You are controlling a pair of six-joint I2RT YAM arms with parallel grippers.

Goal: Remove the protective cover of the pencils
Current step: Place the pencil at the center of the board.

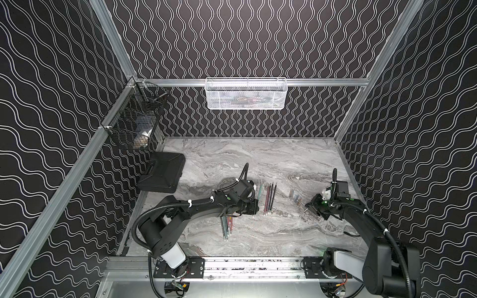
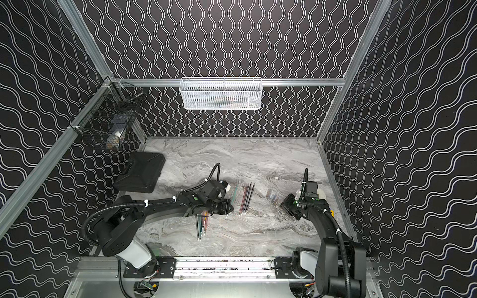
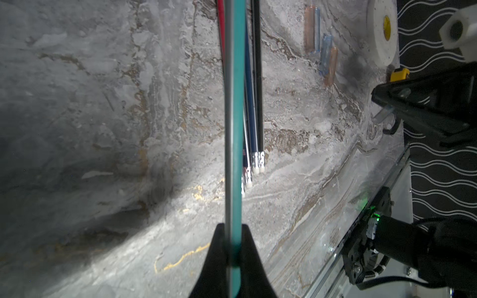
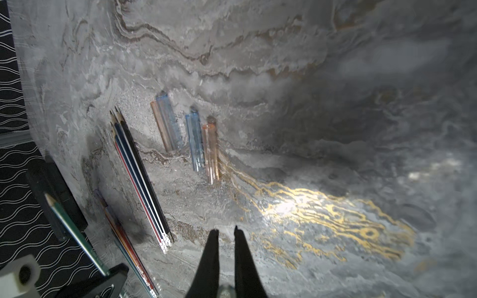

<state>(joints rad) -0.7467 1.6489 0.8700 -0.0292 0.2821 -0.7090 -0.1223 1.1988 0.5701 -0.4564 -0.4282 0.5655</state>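
Note:
My left gripper [image 3: 233, 227] [image 1: 256, 206] is shut on a teal pencil [image 3: 235, 116] [image 1: 260, 192] near its eraser end. The pencil's bare sharpened tip [image 4: 48, 196] points away over the table. My right gripper [image 4: 225, 231] [image 1: 309, 207] is shut, with a small clear protective cover [image 3: 383, 114] sticking out from its fingers. Several bare red and dark pencils [image 4: 140, 180] [image 1: 269, 198] lie side by side between the arms. More pencils [image 1: 227, 227] lie partly under the left arm. Several loose blue and orange covers [image 4: 196, 142] [image 1: 296, 197] lie on the marble.
A black case [image 1: 162, 175] lies at the back left. A black wire basket [image 1: 134, 121] hangs on the left wall, and a white mesh basket [image 1: 245, 94] hangs on the back rail. A white tape roll [image 3: 382, 33] stands near the right wall.

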